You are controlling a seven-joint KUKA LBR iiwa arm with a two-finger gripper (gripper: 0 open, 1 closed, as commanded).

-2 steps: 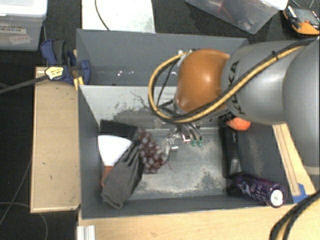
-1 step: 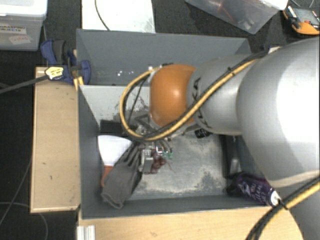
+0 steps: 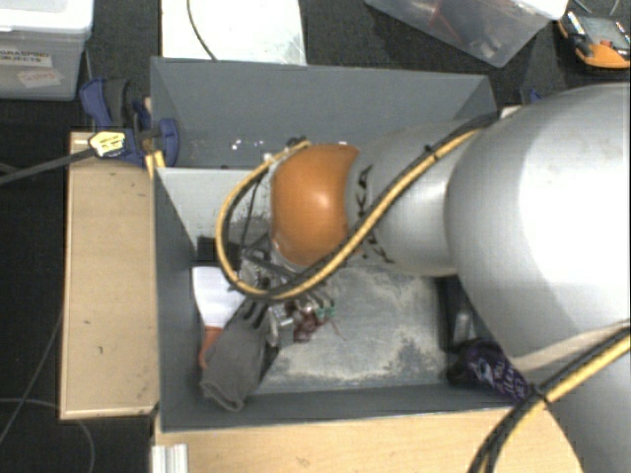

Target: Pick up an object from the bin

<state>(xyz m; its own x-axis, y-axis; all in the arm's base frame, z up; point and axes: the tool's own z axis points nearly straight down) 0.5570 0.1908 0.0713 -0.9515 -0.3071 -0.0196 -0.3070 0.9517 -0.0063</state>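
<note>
1. Arm (image 3: 532, 235): the silver body comes in from the right of the frame and covers the right half of the bin. Its orange wrist cover (image 3: 311, 200) sits at centre, with a yellow-and-black cable (image 3: 232, 220) looped round it.
2. Grey metal bin (image 3: 325, 101): the floor is scuffed pale, and the contents lie along the left and right sides.
3. Grey fabric piece (image 3: 235, 368): lies limp in the lower left corner of the bin, with its upper end running up under the gripper.
4. Gripper (image 3: 264, 325): low in the lower left of the bin, at the upper end of the grey fabric piece. Spread or closed: cannot tell.
5. Dark patterned soft thing (image 3: 488, 372): lower right corner.
6. White flat thing (image 3: 212, 294): against the left wall, just above the fabric.
7. Orange-red thing (image 3: 210, 343): at the left wall, partly under the fabric.
8. Small red-and-green thing (image 3: 311, 318): just right of the gripper.
9. White lidded box (image 3: 39, 28), upper left outside the bin: label writing too small to read.
</note>
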